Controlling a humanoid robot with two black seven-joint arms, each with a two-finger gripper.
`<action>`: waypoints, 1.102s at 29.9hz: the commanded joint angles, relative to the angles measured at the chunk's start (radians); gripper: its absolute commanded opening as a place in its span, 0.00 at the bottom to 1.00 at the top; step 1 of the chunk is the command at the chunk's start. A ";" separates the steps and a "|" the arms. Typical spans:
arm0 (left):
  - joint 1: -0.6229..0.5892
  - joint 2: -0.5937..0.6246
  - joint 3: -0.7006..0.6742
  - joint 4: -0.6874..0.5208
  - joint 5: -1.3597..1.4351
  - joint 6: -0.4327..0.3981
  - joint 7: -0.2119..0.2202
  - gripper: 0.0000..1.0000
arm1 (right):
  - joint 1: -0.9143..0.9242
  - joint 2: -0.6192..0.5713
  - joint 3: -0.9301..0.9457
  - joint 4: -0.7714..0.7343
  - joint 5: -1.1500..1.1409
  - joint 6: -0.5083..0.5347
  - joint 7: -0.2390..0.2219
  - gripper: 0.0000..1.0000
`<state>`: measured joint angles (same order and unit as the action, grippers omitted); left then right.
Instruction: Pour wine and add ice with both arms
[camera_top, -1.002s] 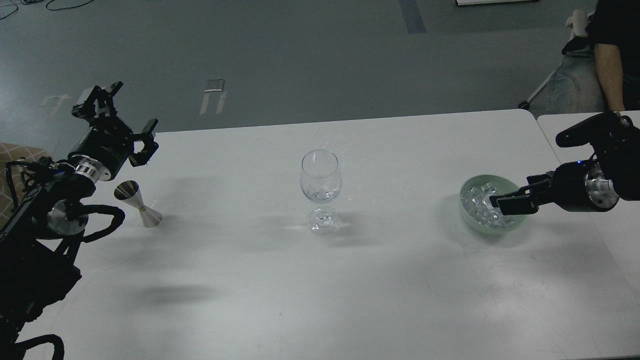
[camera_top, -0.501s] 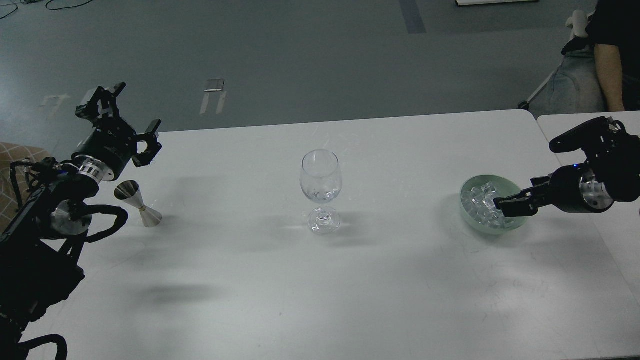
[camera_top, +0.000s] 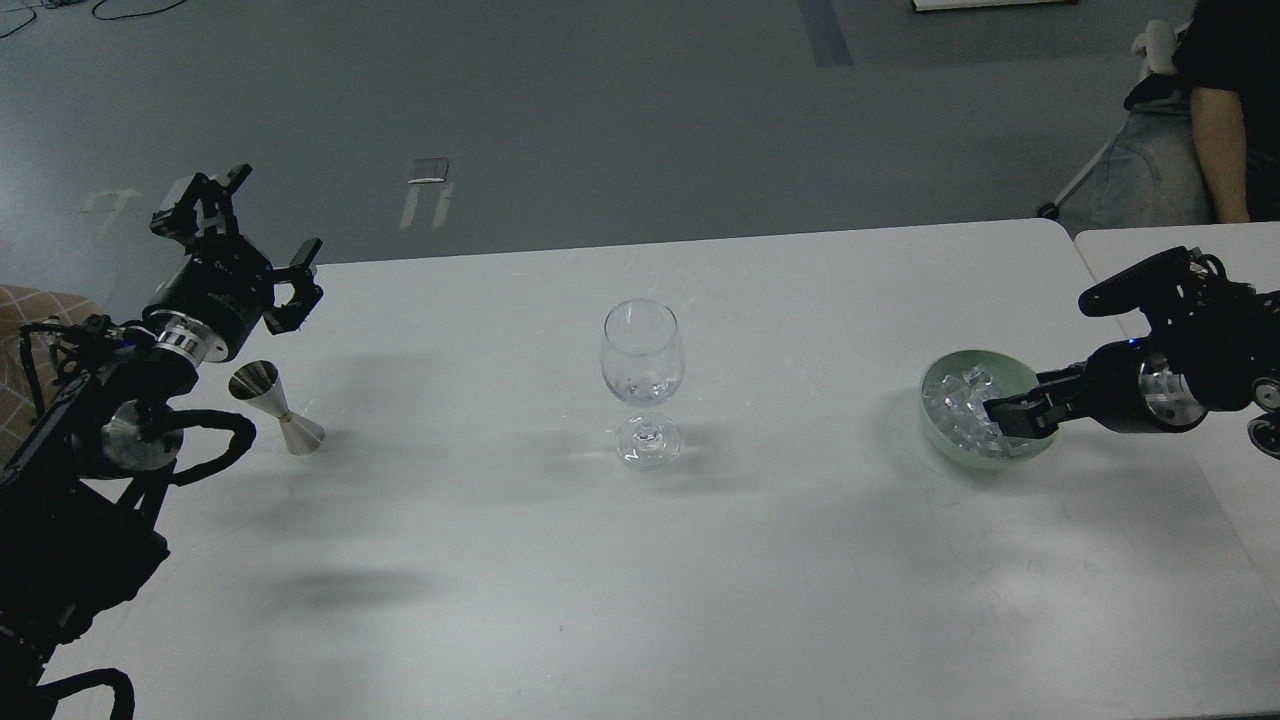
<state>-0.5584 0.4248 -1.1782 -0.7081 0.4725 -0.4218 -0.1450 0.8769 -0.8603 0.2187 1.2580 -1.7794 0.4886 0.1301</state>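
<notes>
In the green bowl (camera_top: 940, 432), right of the wine glass (camera_top: 641, 365), my right gripper (camera_top: 1003, 416) dips into the ice (camera_top: 955, 405), fingers partly open, presumably seizing a cube. Left gripper (camera_top: 240, 235) hovers spread above the jigger (camera_top: 273, 406).

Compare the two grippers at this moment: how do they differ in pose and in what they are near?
The left gripper is raised and points up and away, fingers spread, beside the steel jigger but clear of it. The right gripper reaches sideways and low into the green bowl, its tips among the ice; whether it grips a cube cannot be seen. Both are black with silver wrist rings.
</notes>
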 joint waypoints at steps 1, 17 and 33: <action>0.000 0.000 0.000 0.001 0.002 0.000 -0.001 0.99 | -0.006 0.001 0.001 -0.002 0.000 0.000 -0.004 0.58; 0.000 -0.001 -0.001 -0.001 0.000 0.000 -0.001 0.99 | 0.001 0.026 0.010 -0.022 0.001 0.000 -0.009 0.58; -0.002 -0.001 0.000 -0.001 0.000 0.000 -0.001 0.99 | 0.007 0.050 0.010 -0.029 0.000 0.000 -0.010 0.51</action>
<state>-0.5610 0.4240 -1.1785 -0.7086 0.4724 -0.4218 -0.1460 0.8844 -0.8187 0.2300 1.2343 -1.7777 0.4888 0.1196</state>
